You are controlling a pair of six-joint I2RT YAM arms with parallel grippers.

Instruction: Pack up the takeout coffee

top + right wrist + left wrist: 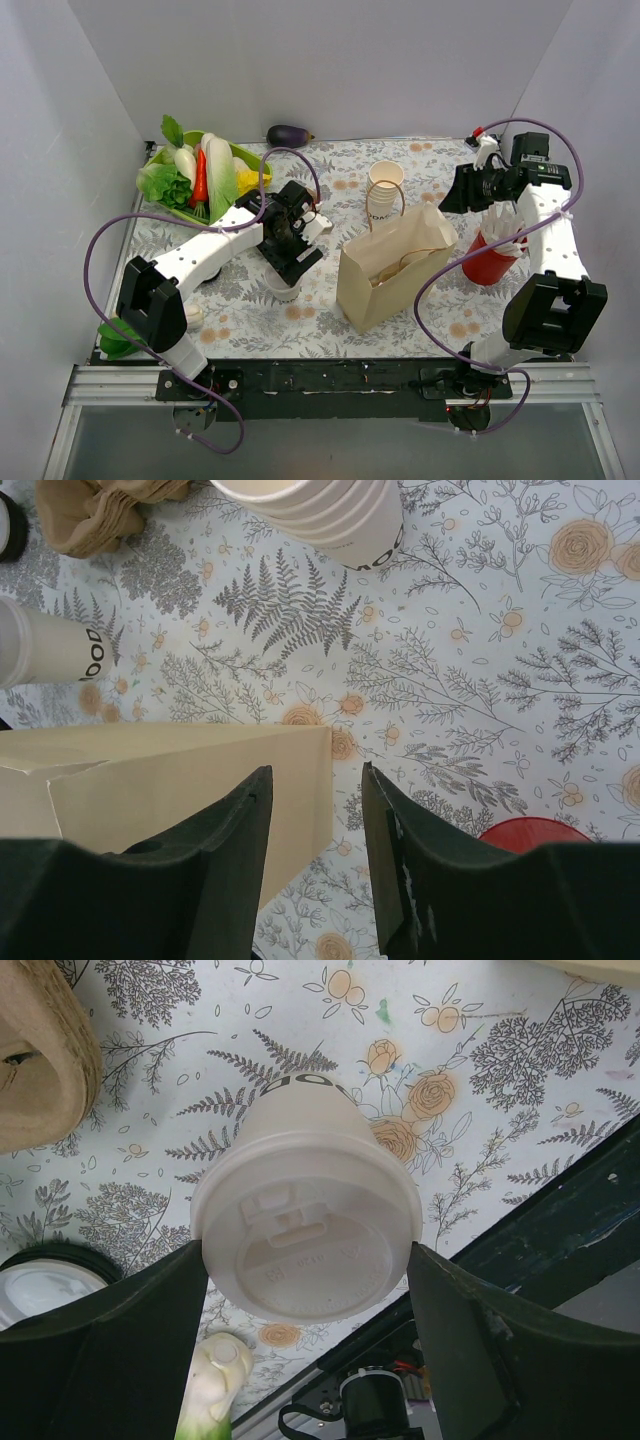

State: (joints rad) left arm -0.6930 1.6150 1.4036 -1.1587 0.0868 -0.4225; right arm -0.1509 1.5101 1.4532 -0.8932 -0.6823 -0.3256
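The takeout coffee (300, 1160) is standing on the table (240, 315) left of the paper bag (395, 270), with the left gripper (305, 1255) pinching its lid rim on both sides; squeezing gently and lifting it upright seems wisest. The right gripper (315, 770) is hovering part-open, holding nothing

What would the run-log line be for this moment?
left pincer astride takeout coffee, grip unclear | right pincer open near bag | not yet bagged

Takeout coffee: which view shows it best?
Left wrist: the takeout coffee fills the centre, lid showing, between the fingers of the left gripper. Top external: that gripper hides part of it. Right wrist: only its printed side, far left.
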